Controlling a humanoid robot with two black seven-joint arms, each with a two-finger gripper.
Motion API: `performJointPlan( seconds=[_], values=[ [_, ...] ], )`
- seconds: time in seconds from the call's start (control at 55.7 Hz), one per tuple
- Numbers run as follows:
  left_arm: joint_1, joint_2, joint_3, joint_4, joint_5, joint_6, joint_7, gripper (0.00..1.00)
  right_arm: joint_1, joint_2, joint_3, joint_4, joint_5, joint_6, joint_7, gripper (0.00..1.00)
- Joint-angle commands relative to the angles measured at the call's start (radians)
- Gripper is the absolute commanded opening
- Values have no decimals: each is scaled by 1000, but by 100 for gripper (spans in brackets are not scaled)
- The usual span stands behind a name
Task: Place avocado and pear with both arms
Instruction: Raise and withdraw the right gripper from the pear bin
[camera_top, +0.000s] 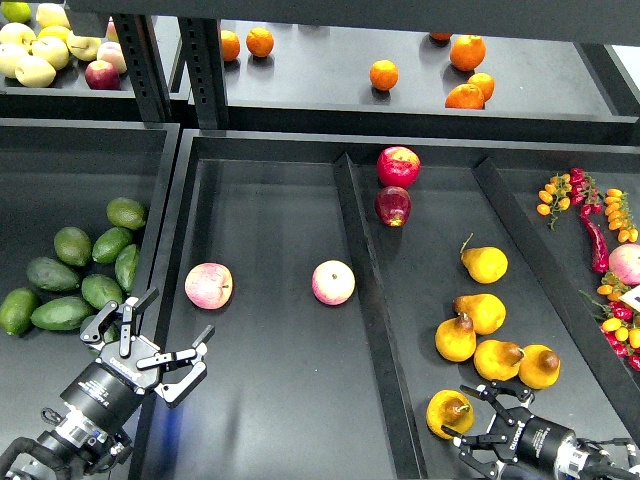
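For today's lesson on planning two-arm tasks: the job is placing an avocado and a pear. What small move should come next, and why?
Probably lower both grippers onto the nearest fruit. The left gripper hangs open and empty beside the avocado pile, and the right gripper sits open next to a pear, gripping nothing.

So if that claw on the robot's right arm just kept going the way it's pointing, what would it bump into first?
Most likely the yellow-orange pear with the dark dimple, lying just ahead and left of the right gripper. Its open jaws point up and left towards it. Depth is hard to judge from above, so it might pass over it.
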Motion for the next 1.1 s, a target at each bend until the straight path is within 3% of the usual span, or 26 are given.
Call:
performJointPlan(
  seconds=[0.0, 0.287, 0.467, 1.078],
  values=[
    [1, 0, -2, -2, 0, 0, 0, 99, 12, -27, -2, 35, 5, 0, 0, 99],
    [1, 0, 0, -3, 0, 0, 0, 99, 74, -95, 12, 110, 44, 0, 0, 99],
    [1, 0, 0, -8, -2, 0, 0, 99, 136, -77, 43, 121, 130, 0, 0, 99],
    [15, 0, 0, -16, 0, 0, 0, 99, 124, 407, 360, 63, 149, 0, 0, 100]
  ],
)
